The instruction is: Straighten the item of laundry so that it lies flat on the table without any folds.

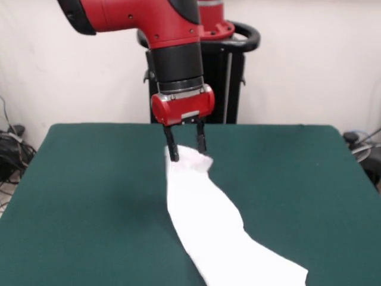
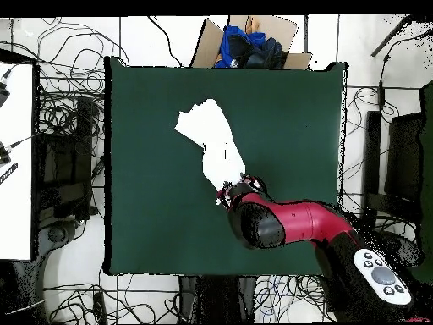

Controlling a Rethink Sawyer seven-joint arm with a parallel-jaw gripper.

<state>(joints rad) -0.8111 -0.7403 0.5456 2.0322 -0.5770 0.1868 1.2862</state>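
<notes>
The item of laundry (image 1: 208, 226) lies plain white side up on the dark green table (image 1: 89, 179), drawn out into a long, narrow, rumpled strip from mid-table toward the near edge. No print shows. My gripper (image 1: 187, 156) is low over the strip's far end, its fingers apart, one on each side of a small raised bunch of cloth. In the overhead view the shirt (image 2: 211, 140) runs diagonally from the upper middle of the table (image 2: 144, 169) down to the gripper (image 2: 239, 188), which the arm partly hides.
The robot's pedestal (image 1: 229, 71) stands behind the table's far edge. Off the table in the overhead view are a cardboard box with blue cloth (image 2: 249, 46), a white surface (image 2: 15, 161) and many cables on the floor.
</notes>
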